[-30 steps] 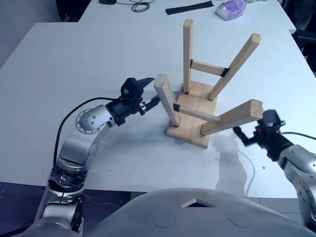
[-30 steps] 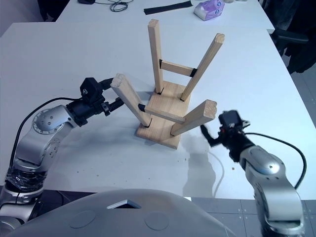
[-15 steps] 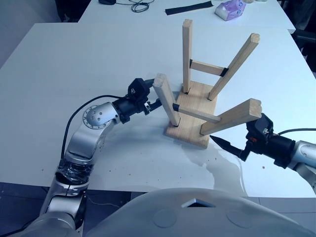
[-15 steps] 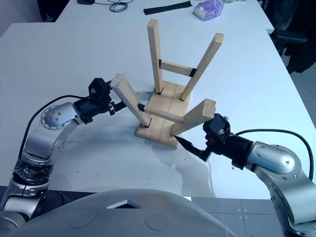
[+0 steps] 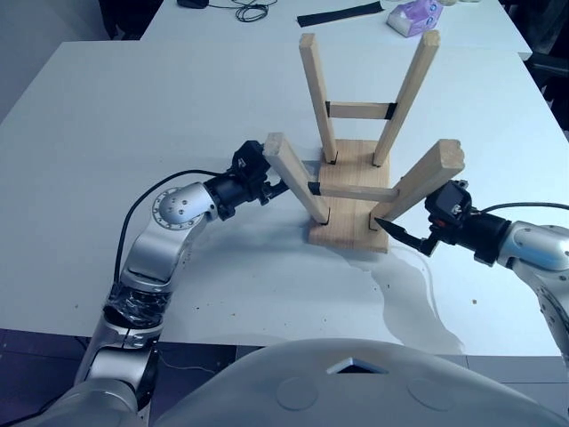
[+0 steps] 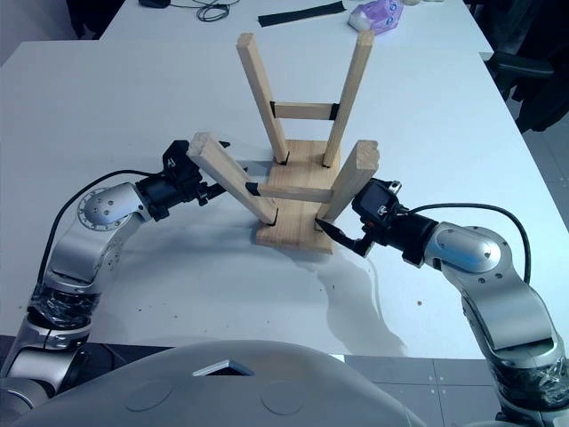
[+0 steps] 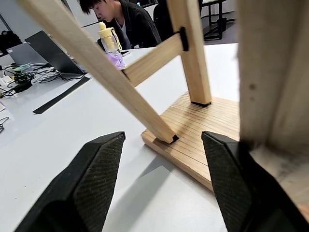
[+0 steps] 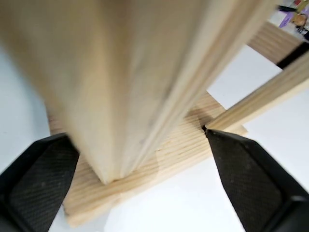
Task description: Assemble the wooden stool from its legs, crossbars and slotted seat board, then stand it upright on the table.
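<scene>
Sitting upside down at centre frame on the white table (image 5: 133, 107), the stool (image 5: 360, 151) is resting on its seat board (image 5: 351, 233) with four legs pointing up and the crossbars (image 5: 360, 110) seated. The left gripper (image 5: 265, 181), left of centre, is standing open beside the near-left leg (image 5: 298, 178), with one finger (image 7: 227, 179) lying against the wood. The right gripper (image 5: 404, 227), right of centre, is straddling the lower end of the near-right leg (image 5: 427, 176) — fingers spread, not clamping.
</scene>
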Tool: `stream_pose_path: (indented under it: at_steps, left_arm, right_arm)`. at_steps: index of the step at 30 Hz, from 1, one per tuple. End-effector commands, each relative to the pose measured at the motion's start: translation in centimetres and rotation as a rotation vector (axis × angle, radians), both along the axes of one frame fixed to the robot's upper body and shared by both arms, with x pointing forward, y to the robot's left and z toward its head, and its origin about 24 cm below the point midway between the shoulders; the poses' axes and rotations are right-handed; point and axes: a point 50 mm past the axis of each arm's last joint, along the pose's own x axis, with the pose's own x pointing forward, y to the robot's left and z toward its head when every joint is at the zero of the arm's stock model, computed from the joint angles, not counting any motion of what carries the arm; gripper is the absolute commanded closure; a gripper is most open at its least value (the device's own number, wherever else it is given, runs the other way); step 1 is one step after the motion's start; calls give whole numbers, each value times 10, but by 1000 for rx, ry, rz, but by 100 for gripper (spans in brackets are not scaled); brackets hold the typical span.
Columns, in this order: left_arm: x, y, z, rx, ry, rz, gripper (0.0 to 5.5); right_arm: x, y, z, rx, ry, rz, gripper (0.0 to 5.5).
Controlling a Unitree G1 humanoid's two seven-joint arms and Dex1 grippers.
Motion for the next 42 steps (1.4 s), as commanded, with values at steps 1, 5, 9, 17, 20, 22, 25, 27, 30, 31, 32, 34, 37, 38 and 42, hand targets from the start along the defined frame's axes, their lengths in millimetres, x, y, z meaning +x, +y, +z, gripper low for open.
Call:
stream_pose_path:
  at_steps: [1,5,9,17,20,22,25,27,30,31,32,34,37,38,42]
  left_arm:
    - [-1,-10,4,-18,-13,-68,254]
    - [2,-11,7,-17,-22,-64,254]
    - [7,-10,11,-23,-35,-49,254]
    - [6,22,6,-81,77,222,254]
    - [-19,25,-5,-115,183,278,305]
    - [-30,26,-10,-123,231,357,331]
    - [-31,27,-7,-122,215,485,362]
    - [-25,27,0,-144,180,569,362]
    - [-17,29,15,-185,114,624,362]
    - [-16,30,20,-200,97,634,362]
    - [-15,30,25,-212,86,637,362]
    - [-14,32,35,-221,60,625,362]
    - [-14,40,47,-191,35,602,362]
    - [-14,42,49,-179,38,592,362]
    - [-16,37,44,-140,100,542,362]
  right_arm:
    - [3,-3,-9,13,3,-23,90]
    - [2,-11,-23,77,65,-86,90]
    - [-2,-12,-34,124,107,-127,90]
    - [-25,-32,-27,219,141,-268,90]
    - [-33,-41,-24,249,119,-362,108]
    - [-37,-45,-24,264,101,-443,127]
    - [-31,-55,-24,249,46,-576,159]
    - [-18,-62,-19,242,-24,-662,159]
    - [0,-69,0,264,-144,-737,159]
    - [6,-72,9,273,-194,-758,159]
    - [10,-75,18,283,-241,-779,159]
    - [15,-82,34,300,-322,-812,159]
    - [12,-88,47,303,-391,-844,159]
    - [10,-88,49,303,-399,-851,159]
    - [8,-77,43,304,-354,-827,159]
